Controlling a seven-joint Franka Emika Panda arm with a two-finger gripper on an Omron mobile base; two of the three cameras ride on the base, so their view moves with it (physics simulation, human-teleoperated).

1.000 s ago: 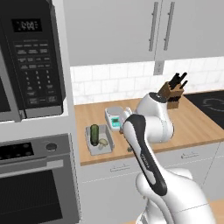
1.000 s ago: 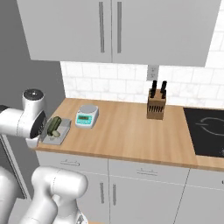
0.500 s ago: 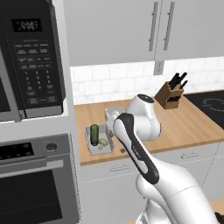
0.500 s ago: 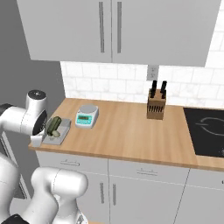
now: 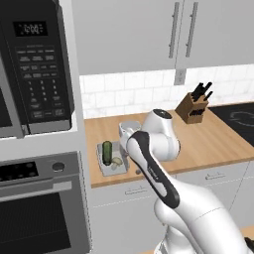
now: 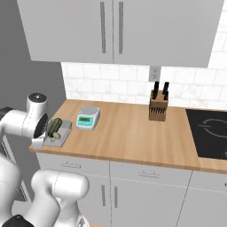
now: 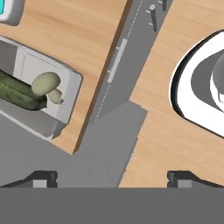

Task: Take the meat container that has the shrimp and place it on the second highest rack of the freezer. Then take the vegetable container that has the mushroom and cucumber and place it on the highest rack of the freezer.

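The vegetable container [image 5: 110, 163] [image 6: 62, 133] [image 7: 70, 98] is a pale grey tray at the left end of the wooden counter. In it lie the dark green cucumber [image 5: 107, 152] [image 6: 54, 127] [image 7: 17, 92] and the beige mushroom [image 5: 117, 161] [image 7: 45, 83]. My gripper [image 7: 113, 178] hangs open above the counter's front edge, just off the tray's near corner, with nothing between its fingertips [image 7: 43, 177]. The white arm [image 5: 149, 149] [image 6: 26, 123] bends over that end of the counter. The shrimp container, the freezer and its racks are out of view.
A kitchen scale [image 6: 88, 117] [image 7: 6, 9] stands right beside the tray. A knife block [image 5: 191, 107] [image 6: 158, 107] and a black cooktop [image 6: 208, 133] lie further right. A microwave [image 5: 34, 74] above an oven [image 5: 39, 208] walls off the counter's left end. Drawer fronts [image 7: 116, 65] run below the counter edge.
The arm has swung left and down toward the tray end of the counter. The tray, cucumber and mushroom have stayed put.
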